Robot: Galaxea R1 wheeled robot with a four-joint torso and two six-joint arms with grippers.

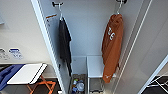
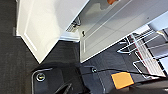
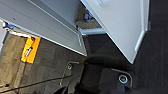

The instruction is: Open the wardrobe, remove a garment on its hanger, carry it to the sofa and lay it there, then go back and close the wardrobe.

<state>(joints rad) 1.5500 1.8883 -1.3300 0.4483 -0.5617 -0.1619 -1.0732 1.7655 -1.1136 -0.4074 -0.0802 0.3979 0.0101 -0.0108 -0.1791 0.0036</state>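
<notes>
Wardrobe open, orange hooded garment on white hanger, hook cut off above, dark T-shirt beside, pincer states cannot be told

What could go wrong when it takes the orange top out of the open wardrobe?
The orange hooded top hangs close to the wardrobe's right wall, so an arm reaching in may well bump that side or the open door. Its white hanger has a slim hook high up; a lift that is too short could leave it caught. The long top might also drag over the basket of things below.
</notes>
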